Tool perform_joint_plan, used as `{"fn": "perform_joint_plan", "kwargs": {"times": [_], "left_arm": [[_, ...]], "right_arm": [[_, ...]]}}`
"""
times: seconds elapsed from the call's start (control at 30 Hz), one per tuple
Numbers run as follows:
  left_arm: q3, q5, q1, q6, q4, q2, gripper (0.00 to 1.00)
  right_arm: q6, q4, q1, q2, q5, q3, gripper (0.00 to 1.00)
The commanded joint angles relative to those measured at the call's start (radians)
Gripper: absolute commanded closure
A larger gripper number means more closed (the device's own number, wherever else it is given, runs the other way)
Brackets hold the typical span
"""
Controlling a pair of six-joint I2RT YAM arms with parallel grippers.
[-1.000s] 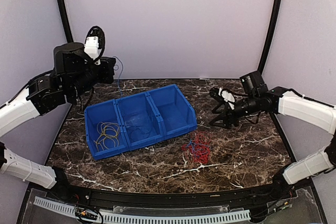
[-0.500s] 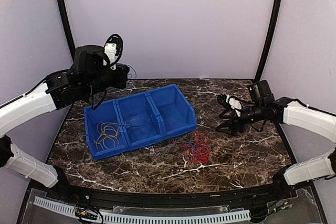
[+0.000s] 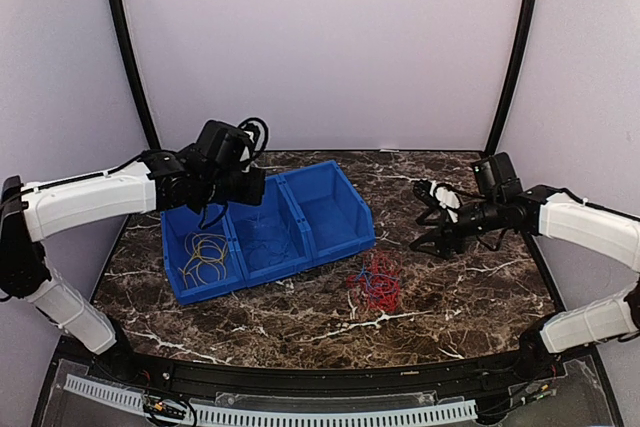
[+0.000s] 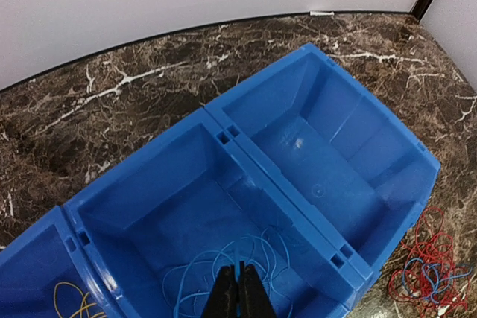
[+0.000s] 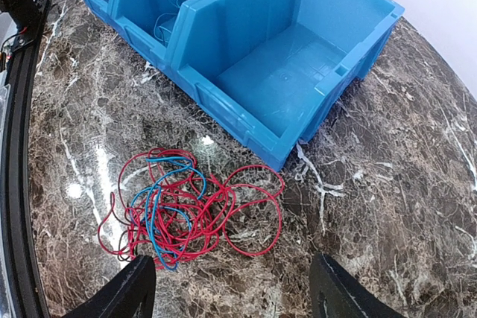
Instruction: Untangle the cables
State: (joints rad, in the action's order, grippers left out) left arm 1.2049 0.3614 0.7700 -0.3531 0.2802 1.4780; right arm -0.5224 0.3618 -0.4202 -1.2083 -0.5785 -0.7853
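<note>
A tangle of red and blue cables lies on the marble table in front of the blue bin's right end; in the right wrist view this tangle sits just ahead of my fingers. My right gripper hovers open to the right of it, holding nothing. A loose blue cable coils in the bin's middle compartment. My left gripper hangs over that compartment, shut on a strand of this blue cable. A yellow cable rests in the left compartment.
The blue bin has three compartments and stands slanted at the table's middle left; its right compartment holds nothing. Pale walls and black posts close in the back and sides.
My left arm swung from the back left corner down and right to above the middle compartment, lowering the blue cable into it. My right gripper moved right and lower, opened a little, then stayed still.
</note>
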Motion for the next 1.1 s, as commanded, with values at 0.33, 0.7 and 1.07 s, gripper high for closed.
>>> {"fn": "perform_joint_plan", "kwargs": {"times": [0.33, 0.7, 1.07], "left_arm": [[-0.04, -0.078, -0.029, -0.055, 0.081, 0.16, 0.82], [-0.017, -0.053, -0.028, -0.04, 0.11, 0.076, 0.5], [-0.177, -0.283, 0.103, 0.153, -0.266, -0.152, 0.43]], "right_arm": [[-0.027, -0.006, 0.006, -0.043, -0.014, -0.003, 0.27], [-0.051, 0.023, 0.005, -0.078, -0.046, -0.013, 0.27], [-0.108, 0.091, -0.069, -0.179, -0.071, -0.044, 0.28]]}}
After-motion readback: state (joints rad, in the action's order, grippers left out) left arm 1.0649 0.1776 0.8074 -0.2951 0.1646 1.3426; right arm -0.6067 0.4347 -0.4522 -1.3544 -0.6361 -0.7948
